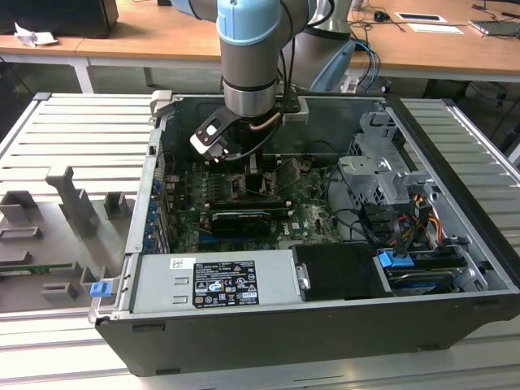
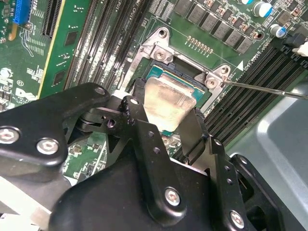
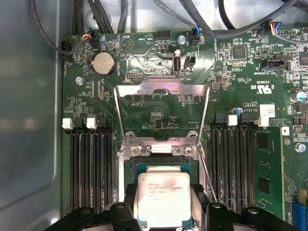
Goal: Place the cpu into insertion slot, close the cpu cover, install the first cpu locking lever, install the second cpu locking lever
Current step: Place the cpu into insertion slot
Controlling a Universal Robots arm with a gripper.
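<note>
My gripper is shut on the cpu, a pale silver square held by its two side edges between black fingers. In the second wrist view the cpu hovers just over the insertion slot, whose teal inner edge shows past the chip. The insertion slot sits in the green motherboard. Beyond the slot, the cpu cover stands swung open, a silvery frame with a window. A thin locking lever juts out beside the slot. In the exterior view the gripper reaches down into the computer case.
Long black memory slots flank the socket on both sides. Cable bundles and a coin battery lie beyond the cover. The open case holds a power supply and a drive cage. Ribbed grey panels surround it.
</note>
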